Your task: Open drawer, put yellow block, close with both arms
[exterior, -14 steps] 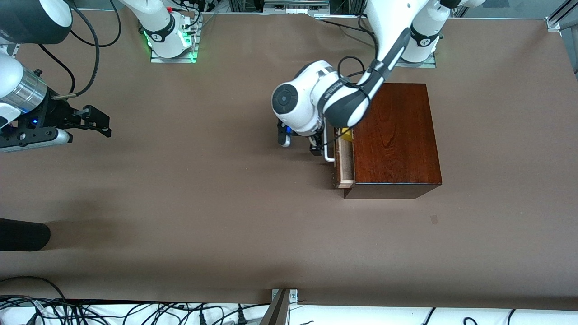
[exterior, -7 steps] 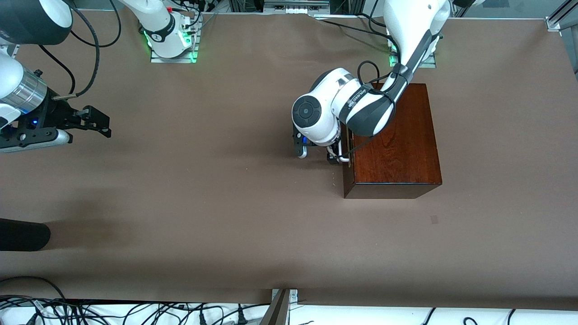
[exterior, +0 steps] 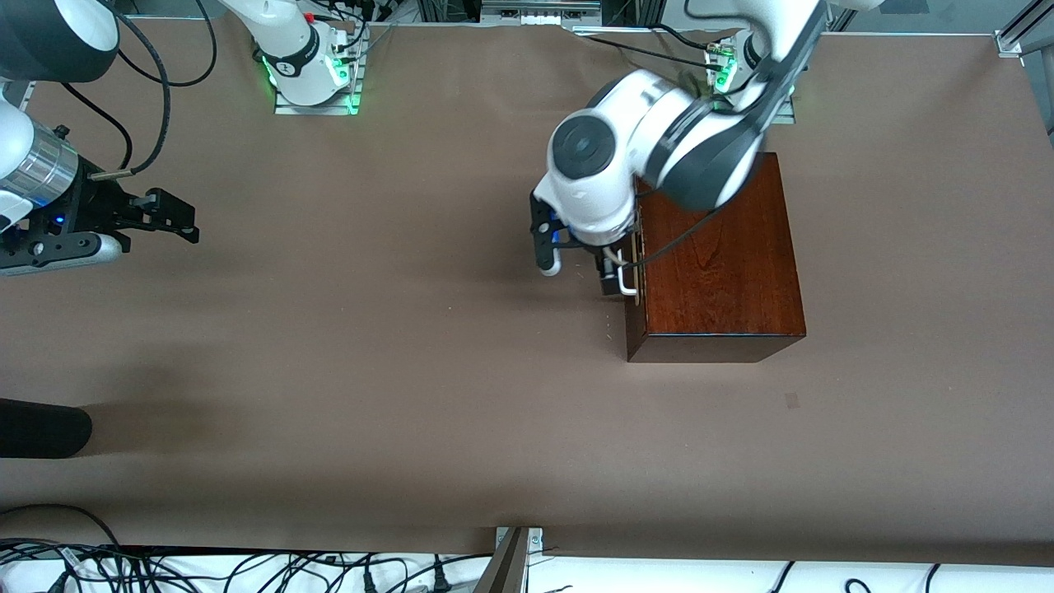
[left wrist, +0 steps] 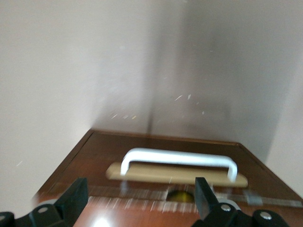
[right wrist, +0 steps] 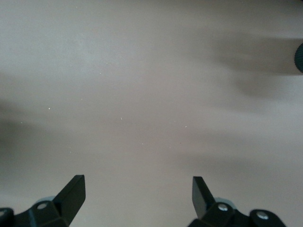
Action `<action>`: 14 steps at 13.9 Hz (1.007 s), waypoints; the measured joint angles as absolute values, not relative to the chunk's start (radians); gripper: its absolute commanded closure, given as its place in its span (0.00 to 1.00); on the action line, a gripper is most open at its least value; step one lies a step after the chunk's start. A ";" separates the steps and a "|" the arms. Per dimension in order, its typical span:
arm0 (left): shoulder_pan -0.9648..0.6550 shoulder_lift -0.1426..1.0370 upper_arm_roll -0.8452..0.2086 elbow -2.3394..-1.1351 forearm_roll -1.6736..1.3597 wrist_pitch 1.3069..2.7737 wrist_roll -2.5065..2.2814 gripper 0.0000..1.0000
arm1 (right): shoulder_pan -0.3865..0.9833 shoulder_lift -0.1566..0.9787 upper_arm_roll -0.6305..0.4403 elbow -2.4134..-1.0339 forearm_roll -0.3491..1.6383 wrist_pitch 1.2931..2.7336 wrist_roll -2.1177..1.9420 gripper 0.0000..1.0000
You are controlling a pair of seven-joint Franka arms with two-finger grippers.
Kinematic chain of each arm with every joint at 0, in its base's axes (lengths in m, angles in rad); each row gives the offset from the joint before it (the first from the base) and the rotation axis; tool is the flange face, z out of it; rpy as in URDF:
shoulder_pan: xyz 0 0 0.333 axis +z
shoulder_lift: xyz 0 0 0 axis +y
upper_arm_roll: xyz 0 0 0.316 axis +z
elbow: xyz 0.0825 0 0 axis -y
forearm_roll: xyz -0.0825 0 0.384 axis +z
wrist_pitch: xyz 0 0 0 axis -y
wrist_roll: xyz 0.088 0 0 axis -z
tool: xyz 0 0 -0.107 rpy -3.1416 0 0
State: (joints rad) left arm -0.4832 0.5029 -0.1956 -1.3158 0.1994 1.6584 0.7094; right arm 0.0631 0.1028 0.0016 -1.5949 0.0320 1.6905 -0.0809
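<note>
Backing the left gripper (left wrist: 139, 201), jaws wide, straight off the white U-shaped handle (left wrist: 178, 160) keeps the dark mahogany drawer (exterior: 632, 284) shut, centre frame; right gripper (exterior: 169, 218), jaws wide, waits upper left

Both glossy white jointed arms (exterior: 650, 156) carry grey-black joint bands and looping black cables, with green lights glowing at their bases. The right arm (exterior: 37, 165) shows a ribbed silver wrist ring, a small blue light and black wedge-shaped fingers (right wrist: 71, 194).

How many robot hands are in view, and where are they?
2. The left hand is at the drawer handle in front of the wooden box; the right hand waits, open, at the right arm's table end.
</note>
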 measured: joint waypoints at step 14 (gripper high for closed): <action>-0.148 0.435 -0.120 -1.109 0.164 1.365 0.398 0.00 | 0.061 0.103 0.005 -1.595 0.032 1.688 -0.081 0.00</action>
